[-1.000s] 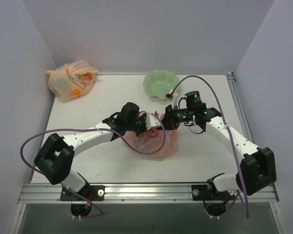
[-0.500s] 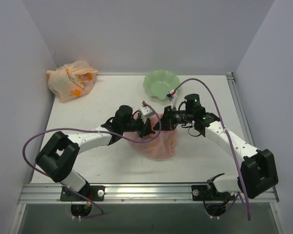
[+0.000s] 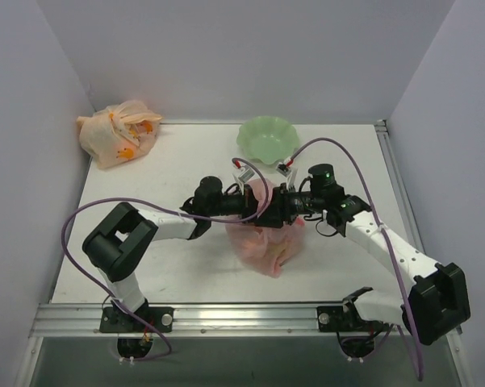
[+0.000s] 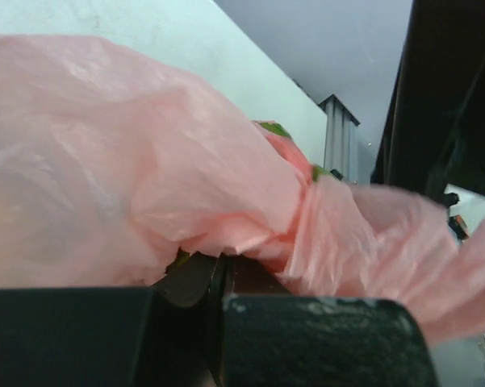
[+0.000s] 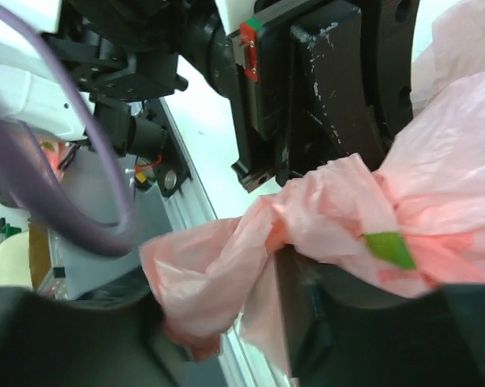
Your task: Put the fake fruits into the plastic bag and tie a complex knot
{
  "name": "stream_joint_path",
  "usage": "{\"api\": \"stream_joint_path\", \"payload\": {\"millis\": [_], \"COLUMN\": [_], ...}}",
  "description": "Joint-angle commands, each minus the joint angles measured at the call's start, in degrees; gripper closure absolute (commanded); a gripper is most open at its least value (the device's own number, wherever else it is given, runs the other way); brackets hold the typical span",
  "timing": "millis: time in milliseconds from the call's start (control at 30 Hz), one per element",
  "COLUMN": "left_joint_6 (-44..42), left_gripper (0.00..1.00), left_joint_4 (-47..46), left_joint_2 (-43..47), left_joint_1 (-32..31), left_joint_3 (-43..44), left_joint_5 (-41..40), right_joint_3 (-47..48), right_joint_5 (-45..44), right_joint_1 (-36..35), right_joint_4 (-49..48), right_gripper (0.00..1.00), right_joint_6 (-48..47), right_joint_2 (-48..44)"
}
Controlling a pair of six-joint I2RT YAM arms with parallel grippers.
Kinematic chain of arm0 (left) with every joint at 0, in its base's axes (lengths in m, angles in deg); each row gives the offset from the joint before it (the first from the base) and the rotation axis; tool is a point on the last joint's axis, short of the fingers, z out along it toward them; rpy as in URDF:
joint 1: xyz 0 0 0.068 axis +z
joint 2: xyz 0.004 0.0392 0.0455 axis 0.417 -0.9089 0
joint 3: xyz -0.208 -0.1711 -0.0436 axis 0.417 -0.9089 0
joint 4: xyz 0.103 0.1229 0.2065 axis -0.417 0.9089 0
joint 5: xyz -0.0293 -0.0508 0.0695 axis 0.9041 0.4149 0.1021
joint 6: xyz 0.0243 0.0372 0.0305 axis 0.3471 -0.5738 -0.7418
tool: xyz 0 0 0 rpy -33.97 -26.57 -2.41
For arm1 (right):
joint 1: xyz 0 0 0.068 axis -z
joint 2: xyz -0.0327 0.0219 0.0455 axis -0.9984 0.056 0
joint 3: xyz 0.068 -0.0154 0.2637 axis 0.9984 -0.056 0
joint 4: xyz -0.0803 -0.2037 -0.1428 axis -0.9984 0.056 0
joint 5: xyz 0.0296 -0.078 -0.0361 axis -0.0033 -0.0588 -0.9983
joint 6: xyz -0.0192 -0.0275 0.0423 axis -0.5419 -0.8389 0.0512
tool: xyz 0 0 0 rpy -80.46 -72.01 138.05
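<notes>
Pink plastic bag (image 3: 268, 242) sits gathered between the claws, with a green sliver of the fake fruits (image 5: 387, 248) inside it beside the right claw (image 3: 277, 205). The left claw (image 3: 252, 200) is clamped tight on the neck, apparently anchoring it. The right claw's jaws stand partly apart around the twisted tail, probably readying the next knot pull.

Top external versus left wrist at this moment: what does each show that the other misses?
Only top external: the green bowl, the tied orange bag in the far-left corner, and both arms meeting over the pink bag. Only left wrist: the bag's twisted neck up close, a green piece beside it, and the left gripper shut on the plastic. Both: the pink bag on the white table.
</notes>
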Motion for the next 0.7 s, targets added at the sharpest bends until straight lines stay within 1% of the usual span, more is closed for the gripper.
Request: {"api": "stream_joint_path", "payload": {"millis": [0, 33, 67, 100, 133, 167, 200, 300, 367, 400, 433, 467, 500, 567, 667], "left_joint_6": [5.01, 5.09, 5.27, 5.44, 5.53, 5.53, 5.62, 5.53, 5.27, 5.18, 5.18, 5.18, 5.18, 5.27, 5.36], "left_gripper": [1.00, 1.00, 1.00, 1.00, 1.00, 1.00, 1.00, 1.00, 1.00, 1.00, 1.00, 1.00, 1.00, 1.00, 1.00], "left_joint_4": [-10.40, -10.83, -11.01, -11.36, -11.45, -11.54, -11.72, -11.46, -11.37, -11.28, -11.19, -11.19, -11.19, -11.19, -11.19], "left_joint_2": [-0.08, -0.17, -0.34, -0.43, -0.61, -0.61, -0.78, -1.05, -1.13, -1.14, -1.14, -1.14, -1.05, -0.87, -1.13], "left_joint_1": [-0.47, -0.47, -0.55, -0.64, -0.73, -0.82, -0.90, -0.82, -0.90, -0.91, -0.82, -0.82, -0.82, -0.82, -0.99], "left_joint_3": [0.50, 0.41, 0.59, 0.68, 0.85, 1.11, 1.29, 1.38, 1.29, 1.12, 1.03, 0.94, 0.59, 0.41, 0.59], "left_joint_5": [2.59, 2.68, 2.85, 3.55, 3.82, 4.17, 4.43, 5.31, 6.28, 6.72, 6.98, 7.51, 7.60, 7.86, 8.13], "right_joint_3": [7.89, 8.95, 10.52, 11.24, 11.94, 12.73, 12.65, 11.43, 10.81, 10.28, 10.19, 9.84, 9.49, 8.79, 7.20], "right_joint_5": [3.65, 3.39, 3.30, 3.21, 2.78, 1.82, 1.20, 1.54, 1.63, 1.89, 2.50, 3.03, 2.60, 1.55, 1.98], "right_joint_1": [3.71, 4.69, 5.40, 6.97, 7.51, 8.30, 10.48, 14.18, 17.52, 18.84, 20.24, 22.52, 22.98, 23.24, 22.55], "right_joint_4": [15.40, 22.14, 24.90, 27.54, 31.66, 32.92, 33.19, 33.37, 33.37, 33.19, 32.76, 32.14, 31.27, 27.41, 20.02], "right_gripper": [0.56, 0.46, 0.42, 0.40, 0.39, 0.38, 0.38, 0.40, 0.51, 0.56, 0.68, 0.73, 0.80, 0.86, 0.89], "right_joint_6": [-11.46, -16.71, -18.59, -20.17, -22.97, -23.26, -23.00, -23.87, -25.10, -25.20, -25.20, -24.85, -24.76, -24.06, -20.29], "right_joint_2": [-3.57, -5.49, -6.55, -8.74, -9.89, -11.03, -13.22, -14.91, -14.04, -11.86, -10.53, -9.04, -5.98, -3.50, -0.33]}}
